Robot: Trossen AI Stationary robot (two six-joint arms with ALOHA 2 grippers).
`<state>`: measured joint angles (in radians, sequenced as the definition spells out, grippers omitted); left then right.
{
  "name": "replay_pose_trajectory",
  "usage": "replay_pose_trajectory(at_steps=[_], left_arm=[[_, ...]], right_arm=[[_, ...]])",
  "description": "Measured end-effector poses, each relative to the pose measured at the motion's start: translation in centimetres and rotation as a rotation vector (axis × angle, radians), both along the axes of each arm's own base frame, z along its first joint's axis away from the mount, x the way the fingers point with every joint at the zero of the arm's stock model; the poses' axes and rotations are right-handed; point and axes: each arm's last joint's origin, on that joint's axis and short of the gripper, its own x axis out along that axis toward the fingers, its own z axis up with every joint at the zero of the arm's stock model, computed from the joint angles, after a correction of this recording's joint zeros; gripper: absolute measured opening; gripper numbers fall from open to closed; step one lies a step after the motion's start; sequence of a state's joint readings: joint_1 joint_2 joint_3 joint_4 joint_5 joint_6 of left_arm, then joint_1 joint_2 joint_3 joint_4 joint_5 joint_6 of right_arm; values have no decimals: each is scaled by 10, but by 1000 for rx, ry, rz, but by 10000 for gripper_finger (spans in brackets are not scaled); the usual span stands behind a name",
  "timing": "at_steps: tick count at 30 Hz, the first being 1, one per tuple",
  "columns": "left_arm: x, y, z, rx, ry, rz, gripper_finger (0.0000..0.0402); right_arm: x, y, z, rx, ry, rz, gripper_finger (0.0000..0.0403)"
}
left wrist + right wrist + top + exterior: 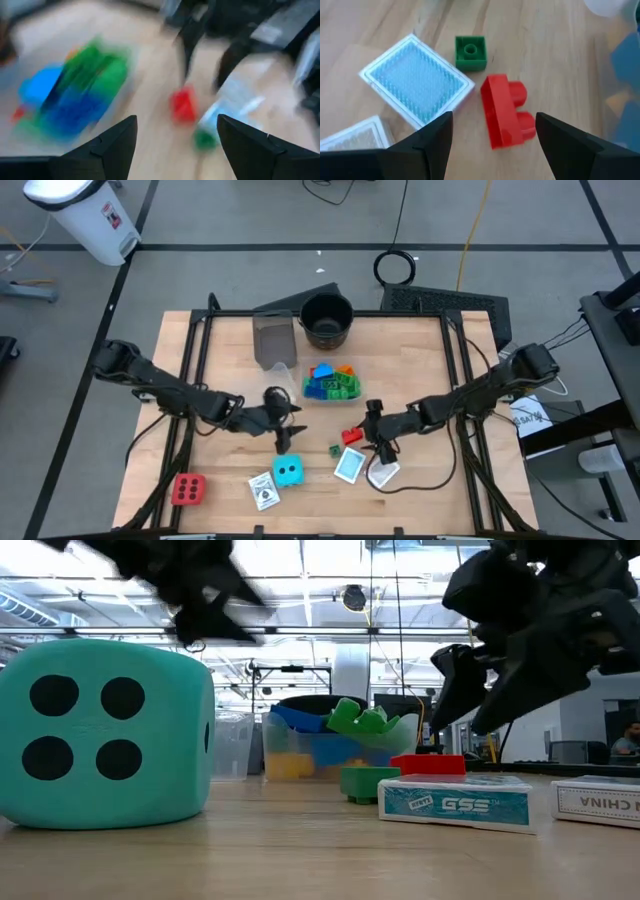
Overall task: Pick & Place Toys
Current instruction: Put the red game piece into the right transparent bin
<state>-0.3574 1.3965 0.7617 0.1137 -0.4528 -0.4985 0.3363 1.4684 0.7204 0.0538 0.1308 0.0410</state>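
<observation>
I see bright, even overhead light with soft shadows; my left wrist view smears the red block (183, 104) with motion blur.

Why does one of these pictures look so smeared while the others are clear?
Left wrist view: everything is streaked, the red block and the tub of blocks included, which suggests camera motion. Right wrist view: the red block and green block are crisp. Low view: the cyan cube is sharp, the arms above blurred.

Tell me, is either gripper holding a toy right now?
No. The left gripper and right gripper are both open and empty; the red block lies on the table.
</observation>
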Motion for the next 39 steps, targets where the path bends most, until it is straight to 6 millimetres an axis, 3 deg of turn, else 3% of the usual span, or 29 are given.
replay_pose_trajectory(at_steps=[8,13,26,34,39], left_arm=[[-42,2,-17,-39,84,106,273],[-52,8,-32,-47,106,214,274],[-48,15,-32,-54,76,250,274],[-44,20,-29,-31,51,249,273],[-44,20,-29,-24,52,245,274]], right_arm=[[4,-6,-4,-41,-1,-27,254],[11,-15,-12,-36,11,-51,254],[23,-16,-46,13,83,1,239],[22,-16,-42,2,71,10,148],[21,-17,-33,-1,37,5,140]])
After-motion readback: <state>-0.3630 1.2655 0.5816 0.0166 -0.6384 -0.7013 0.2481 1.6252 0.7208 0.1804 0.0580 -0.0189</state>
